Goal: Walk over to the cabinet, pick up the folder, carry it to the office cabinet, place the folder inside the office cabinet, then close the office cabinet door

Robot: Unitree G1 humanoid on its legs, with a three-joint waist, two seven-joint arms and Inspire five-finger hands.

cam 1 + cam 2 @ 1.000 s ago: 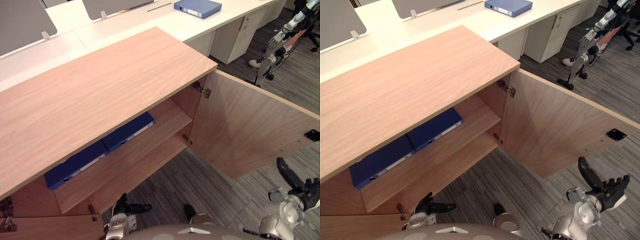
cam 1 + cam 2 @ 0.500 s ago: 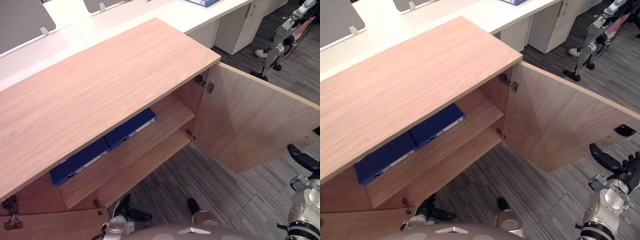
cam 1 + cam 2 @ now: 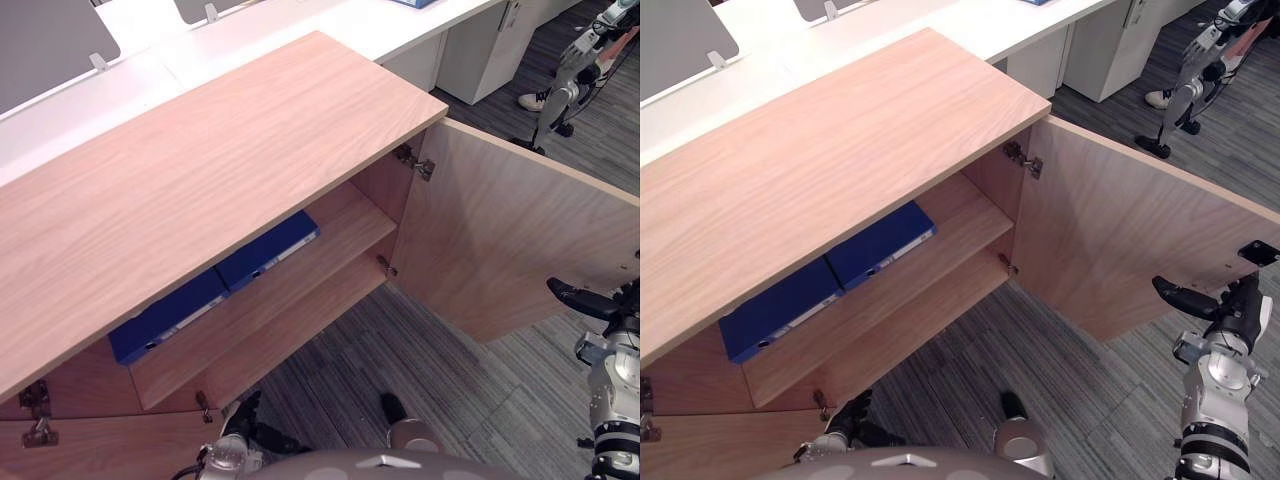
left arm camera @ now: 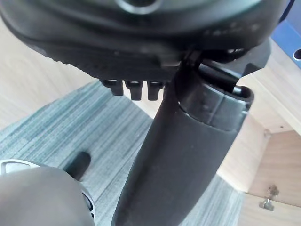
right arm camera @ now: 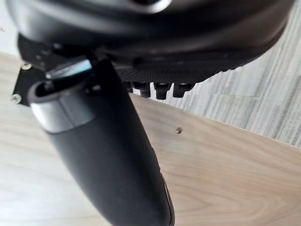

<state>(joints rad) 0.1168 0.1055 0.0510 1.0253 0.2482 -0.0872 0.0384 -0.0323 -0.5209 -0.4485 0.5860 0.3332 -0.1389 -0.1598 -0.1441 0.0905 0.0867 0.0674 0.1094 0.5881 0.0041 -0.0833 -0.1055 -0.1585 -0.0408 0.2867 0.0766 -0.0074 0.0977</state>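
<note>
Presently, item one: office cabinet (image 3: 200,190), light wood, broad flat top, its right door (image 3: 510,250) swung wide on two metal hinges (image 3: 413,163), which leaves the inside open for loading. Item two: upper shelf (image 3: 345,235) inside, carrying two blue folders laid flat and end to end, the right folder (image 3: 270,250) touching or just beside the left folder (image 3: 170,318), both pushed back under the top and clear of the door's sweep. Which of the two is the task's folder cannot be told, but judged from this the placing is done and only the door is left. Item three: right hand (image 3: 1232,312), raised just beside the door's free edge near the small black catch plate (image 3: 1260,252), thumb straight, fingers relaxed, nothing in its grasp. This reads as a stance for pushing the panel home. Item four: left hand (image 3: 852,418), low by the cabinet's foot over the grey carpet floor (image 3: 430,370), loosely open, carrying nothing, idle. Item five: white tabletop (image 3: 300,30) running behind the cabinet. Markings: each folder bears a white spine label with print too small to read, and no other writing is legible on the cabinet, door or hands.
</note>
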